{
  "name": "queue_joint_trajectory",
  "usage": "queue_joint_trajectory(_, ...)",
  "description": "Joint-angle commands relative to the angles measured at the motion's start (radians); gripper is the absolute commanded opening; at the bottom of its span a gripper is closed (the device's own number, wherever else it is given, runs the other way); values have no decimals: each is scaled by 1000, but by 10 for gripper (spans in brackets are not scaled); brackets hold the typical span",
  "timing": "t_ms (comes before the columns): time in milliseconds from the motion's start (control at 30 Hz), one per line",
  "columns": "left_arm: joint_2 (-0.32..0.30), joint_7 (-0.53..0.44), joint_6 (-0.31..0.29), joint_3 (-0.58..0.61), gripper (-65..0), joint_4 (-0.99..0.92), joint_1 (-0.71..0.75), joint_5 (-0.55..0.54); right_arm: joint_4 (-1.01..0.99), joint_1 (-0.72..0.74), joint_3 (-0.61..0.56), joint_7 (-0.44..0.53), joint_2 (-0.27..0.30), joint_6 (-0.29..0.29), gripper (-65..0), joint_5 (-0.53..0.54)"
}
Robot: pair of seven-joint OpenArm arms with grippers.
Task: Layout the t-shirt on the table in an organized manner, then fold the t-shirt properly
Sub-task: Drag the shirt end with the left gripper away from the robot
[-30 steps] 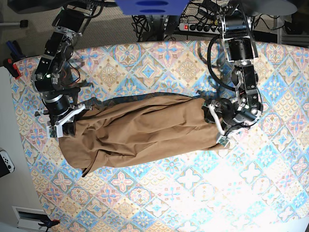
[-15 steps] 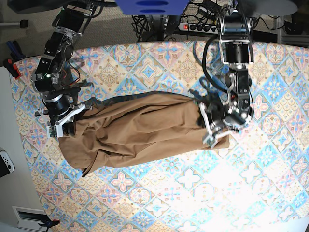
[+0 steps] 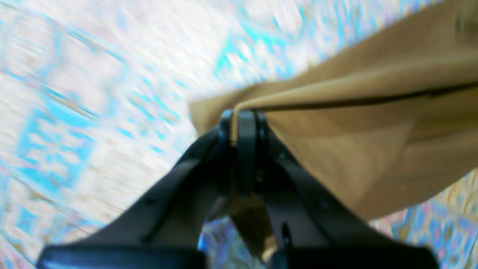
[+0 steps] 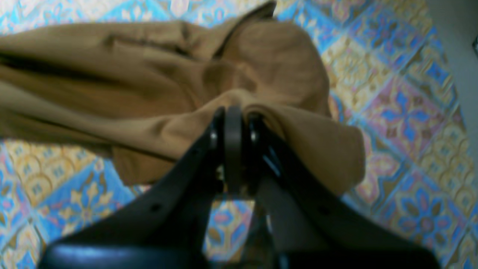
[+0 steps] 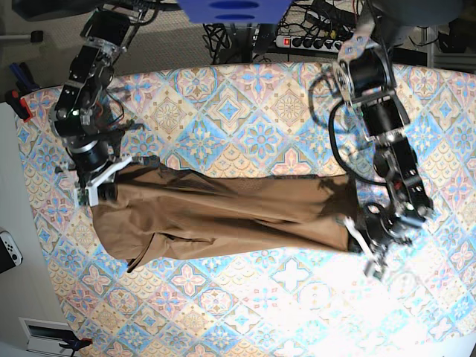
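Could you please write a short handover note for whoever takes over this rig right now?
Left tool: shut on the t-shirt, pinching one end.
Right tool: shut on the t-shirt at the opposite end.
T-shirt: stretched between both arms across the table, bunched into a long, wrinkled band.
Done: both ends gripped, cloth pulled out lengthwise.
Left: spread it flat, then fold; no fold made yet.
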Motion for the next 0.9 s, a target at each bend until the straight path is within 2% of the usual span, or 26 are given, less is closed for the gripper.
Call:
queue_joint_trajectory(0,-11,-24,1,-20,-650,18,-49,-4,18,20,4,32,11,2,-650,14)
queue_joint_trajectory(100,-12,-30,1,-57,-650,-19,-114,-1,18,18,8,32,11,2,-650,14)
queue_joint_trajectory(167,-32,-69,1,-60,-650,-138,-177,7,18,13,8,32,11,5,-650,14)
queue_joint_trajectory(400,-97,-425,1,-35,-650,-735,-327,119,18,-45,3,32,11,5,-650,14)
queue_joint_trajectory(433,-97,-457,3,-37,-643,-777,-332,127,18,-45,3,32,11,5,-650,14)
queue_joint_trajectory(467,-98,-474,3,-39,-605,-792,-332,128,18,-45,3,32,11,5,-650,14)
queue_joint_trajectory(600,-91,-474,3,-37,-406,-725,-281,128,18,-45,3,32,11,5,-650,14)
queue_joint_trajectory(700,-72,-458,1,-39,-299,-610,-221,125,18,-40,3,32,11,5,-650,14)
queue_joint_trajectory(767,-61,-418,-3,-39,-266,-516,-186,124,18,-37,3,32,16,5,-650,12)
queue_joint_trajectory(867,-45,-351,-5,-35,-263,-304,-94,124,18,44,-35,31,51,5,-650,12)
